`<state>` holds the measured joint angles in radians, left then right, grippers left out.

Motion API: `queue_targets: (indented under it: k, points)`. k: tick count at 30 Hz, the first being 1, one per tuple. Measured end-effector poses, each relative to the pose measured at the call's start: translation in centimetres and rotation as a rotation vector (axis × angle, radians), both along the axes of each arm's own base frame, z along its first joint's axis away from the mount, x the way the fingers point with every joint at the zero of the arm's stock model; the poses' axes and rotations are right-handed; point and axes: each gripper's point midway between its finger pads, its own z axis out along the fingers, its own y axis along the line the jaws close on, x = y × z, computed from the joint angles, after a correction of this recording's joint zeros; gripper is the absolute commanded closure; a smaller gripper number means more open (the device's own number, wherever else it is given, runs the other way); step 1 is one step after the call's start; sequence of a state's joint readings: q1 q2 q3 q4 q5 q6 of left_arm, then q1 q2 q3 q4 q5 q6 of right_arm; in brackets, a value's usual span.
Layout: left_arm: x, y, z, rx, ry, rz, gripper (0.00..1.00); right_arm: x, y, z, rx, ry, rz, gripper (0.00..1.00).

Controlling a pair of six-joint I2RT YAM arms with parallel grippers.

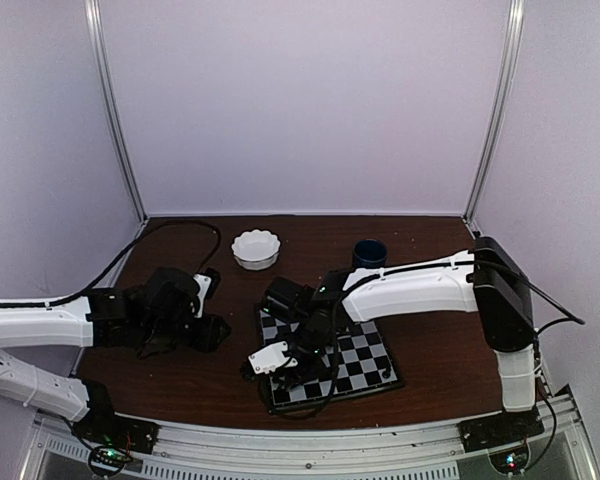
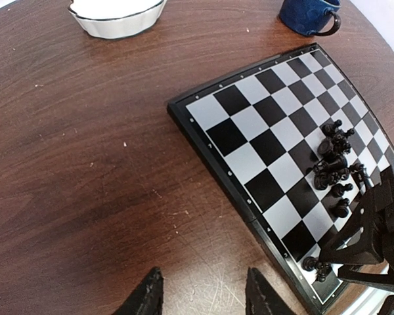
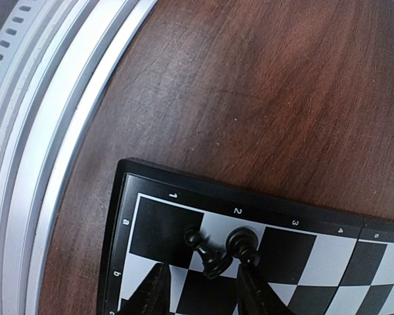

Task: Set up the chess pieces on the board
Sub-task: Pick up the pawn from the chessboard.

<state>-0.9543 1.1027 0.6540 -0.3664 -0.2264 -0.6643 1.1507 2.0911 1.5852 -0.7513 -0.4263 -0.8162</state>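
The right tool (image 3: 201, 270), tips apart and clamping nothing yet, is the nearer one: two chess pieces (image 3: 210, 254) sit at the mouth of its gap, one tilted across it.

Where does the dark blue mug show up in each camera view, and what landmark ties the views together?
Top external: the mug stands on the table, just beyond the far edge of the board.
Left wrist: mug at the top right, cropped by the frame.
Right wrist: not in it.
Shared landmark: the board, visible in all three views.
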Motion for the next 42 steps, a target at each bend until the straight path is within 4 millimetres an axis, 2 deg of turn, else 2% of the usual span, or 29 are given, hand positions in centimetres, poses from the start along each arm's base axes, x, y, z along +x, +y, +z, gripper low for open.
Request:
queue_targets:
  k: [21, 34, 42]
  points:
    - [-0.3, -0.3, -1.0, 0.012, 0.036, -0.008, 0.57, -1.0, -0.8, -0.9, -0.034, 0.015, 0.023, 0.69]
    - [-0.4, -0.3, -1.4, 0.016, 0.048, -0.011, 0.57, -2.2, -0.1, -0.9, -0.025, -0.013, 0.061, 0.73]
    - [-0.4, -0.4, -1.4, 0.016, 0.048, -0.011, 0.57, -2.2, -0.4, -1.2, -0.026, -0.032, 0.052, 0.77]
